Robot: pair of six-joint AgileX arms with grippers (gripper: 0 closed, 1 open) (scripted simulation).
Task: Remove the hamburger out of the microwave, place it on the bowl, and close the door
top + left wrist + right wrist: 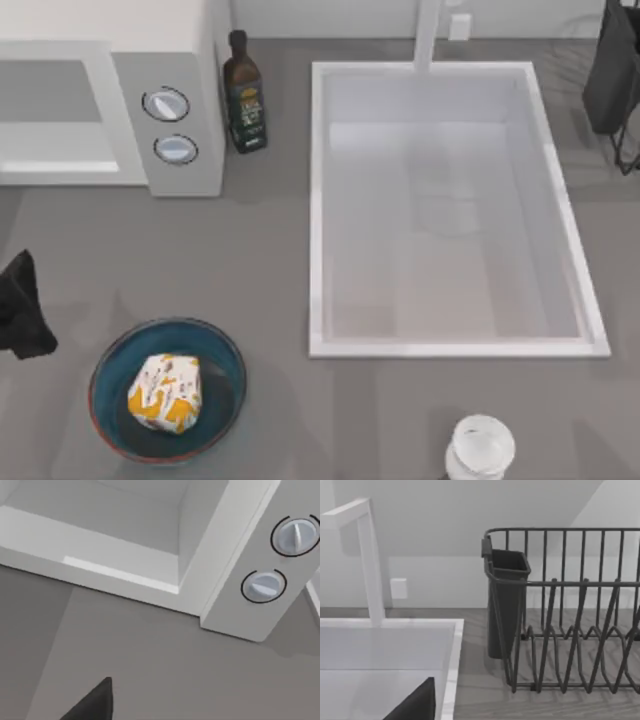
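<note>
at the far left edge of the table the left gripper (22, 312) hangs over bare counter, just left of the bowl and below the microwave; i cannot tell how its fingers stand. behind it the microwave (170, 40) sits at the back left corner with its cavity open toward the counter, and the left wrist view looks straight at that open cavity and the two dials (280, 560). the door itself i cannot make out.

the bowl (100, 385) rests near the front left of the table, and the hamburger (165, 392) lies inside it, a little left of its middle, touching nothing else. bare counter lies between bowl and microwave.

just right of the microwave stands a dark bottle (243, 95), upright, close beside the control panel. further right the sink (320, 200) takes up the middle of the table, its tap (428, 35) at the back. a white jar (480, 448) stands near the front edge, below the sink's right half.

at the back right corner is a dish rack (570, 610) with a dark cup holder (506, 600); the right gripper (415, 705) is parked near it, state not clear.
</note>
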